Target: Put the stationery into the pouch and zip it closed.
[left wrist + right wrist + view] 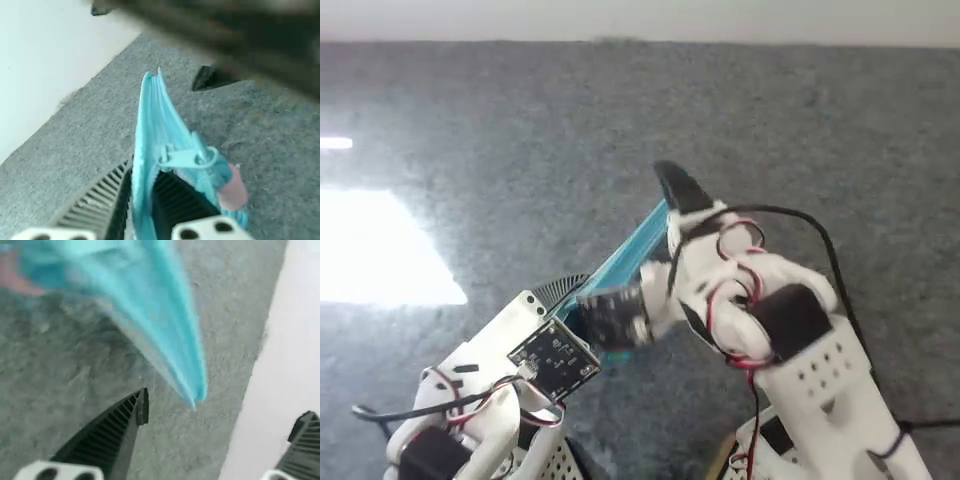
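The turquoise pouch point(625, 258) hangs in the air over the grey mat, held by the left arm alone. My left gripper point(142, 200) is shut on the pouch's point(155, 125) near edge, one ribbed finger on each side of the fabric. The zipper pull point(185, 158) lies close to that grip, and something pink point(232, 190) pokes out beside it. My right gripper point(223, 410) is open, its fingers point(110, 435) spread wide, with the pouch's pointed far end point(165, 330) in front of them. In the high view the right gripper point(677, 212) sits at the pouch's far end.
A grey mat point(520, 140) covers the table, with a bright glare patch point(370, 245) at the left. A pale floor or wall borders the mat point(300, 340). The right arm point(225, 30) looms dark and blurred close over the left wrist camera.
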Motion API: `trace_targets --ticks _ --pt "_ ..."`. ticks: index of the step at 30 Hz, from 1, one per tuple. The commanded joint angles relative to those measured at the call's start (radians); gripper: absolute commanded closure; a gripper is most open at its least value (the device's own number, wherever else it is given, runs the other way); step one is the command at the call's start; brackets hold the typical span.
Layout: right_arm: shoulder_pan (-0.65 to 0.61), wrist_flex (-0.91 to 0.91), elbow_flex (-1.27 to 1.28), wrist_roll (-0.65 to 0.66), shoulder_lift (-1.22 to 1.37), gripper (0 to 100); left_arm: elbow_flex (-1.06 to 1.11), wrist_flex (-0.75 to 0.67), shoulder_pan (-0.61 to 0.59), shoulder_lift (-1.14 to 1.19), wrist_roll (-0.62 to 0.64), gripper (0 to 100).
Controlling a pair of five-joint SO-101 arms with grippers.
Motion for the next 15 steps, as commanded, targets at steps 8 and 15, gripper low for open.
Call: trace_targets --ticks 8,15 --pt "-0.067 -0.031 -0.051 0.034 0.07 53.2 -0.051 -0.005 -0.002 0.017 -0.009 99" --pt "-0.096 -0.087 -0.12 0.038 0.252 54.9 -0.053 -0.006 -0.003 0.012 -0.009 99"
